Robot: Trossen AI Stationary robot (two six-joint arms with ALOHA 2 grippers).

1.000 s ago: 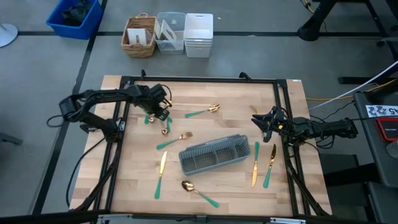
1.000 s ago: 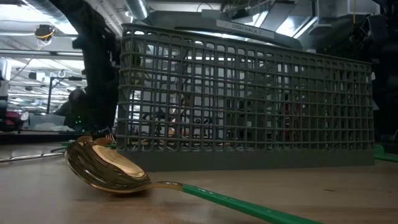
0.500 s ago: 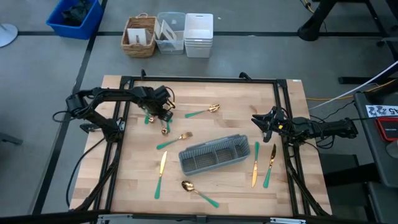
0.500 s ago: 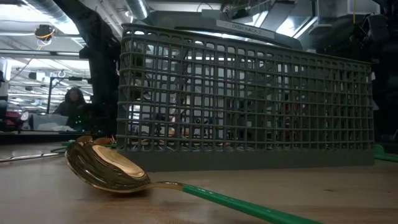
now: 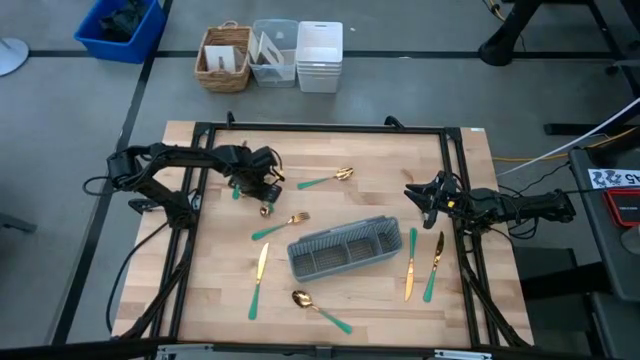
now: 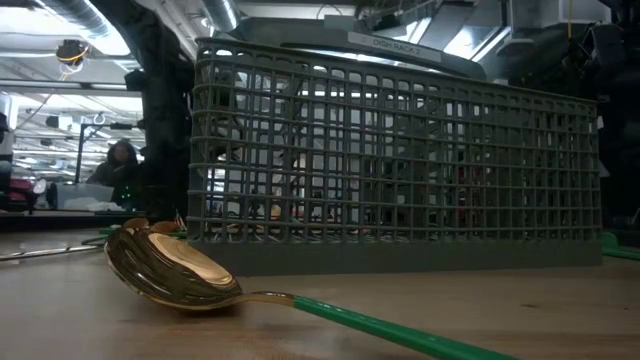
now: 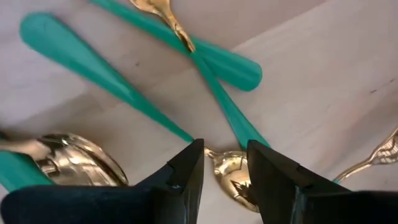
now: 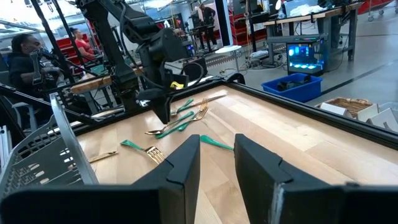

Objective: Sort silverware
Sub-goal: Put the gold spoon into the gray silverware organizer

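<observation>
I've got the left gripper (image 7: 225,171) low over the spoon (image 7: 235,177), jaws narrowly apart astride its neck, nothing held. Right gripper (image 5: 415,196) waits near the caddy (image 5: 343,246), slightly open, empty.

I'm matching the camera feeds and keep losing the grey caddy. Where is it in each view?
High view: caddy at table centre, slightly below the middle, lying aslant.
Low view: caddy fills most of the frame, behind the spoon.
Left wrist view: not in it.
Right wrist view: caddy at the left edge, mesh wall only.
Shared landmark: the spoon lying just in front of the caddy, seen in the high and low views.
</observation>
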